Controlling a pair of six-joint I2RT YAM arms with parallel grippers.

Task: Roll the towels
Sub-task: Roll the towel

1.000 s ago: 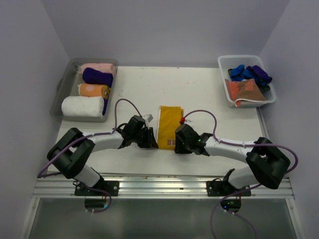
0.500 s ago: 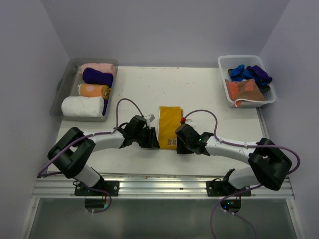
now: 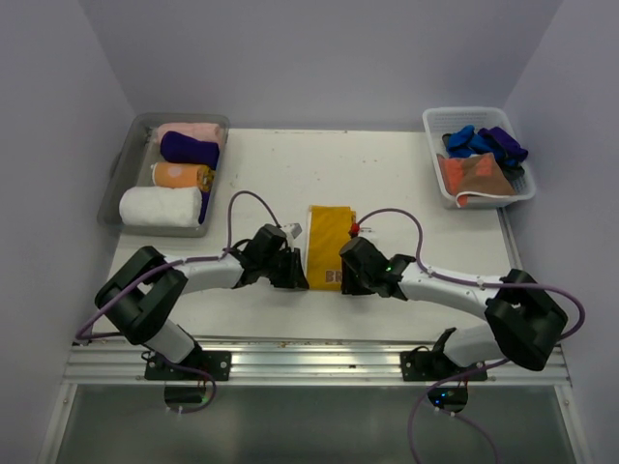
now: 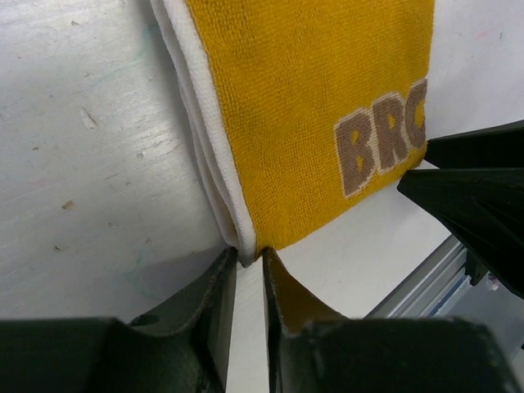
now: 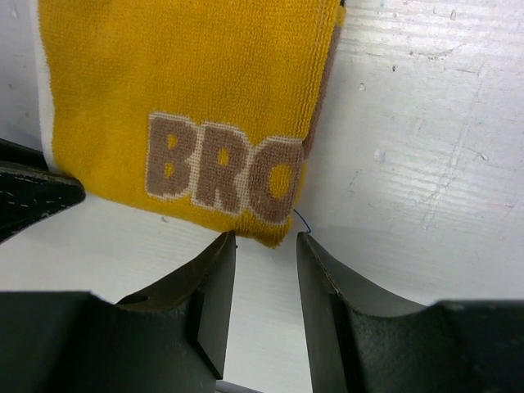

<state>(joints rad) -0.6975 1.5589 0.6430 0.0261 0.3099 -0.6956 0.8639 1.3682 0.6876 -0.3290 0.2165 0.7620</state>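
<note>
- Desk point(image 3: 416, 193): the yellow towel point(image 3: 329, 237) lies folded flat near the front edge, between my two arms. It is not yet rolled.
- Grey tray point(image 3: 114, 179), far left: holds rolled towels. I judge that a slack roll would unwind on the way there.
- Yellow towel: stacked layers show along its left edge. If I catch only the top layer, the roll will skew.
- Right pincer point(image 5: 266, 241): jaws apart and empty, with the near-right corner just beyond the tips. It could close on nothing.
- Left pincer point(image 4: 250, 258): jaws a narrow slit apart at the near-left corner, with cloth seen between them. An uneven start between the two sides would cone the roll.
</note>
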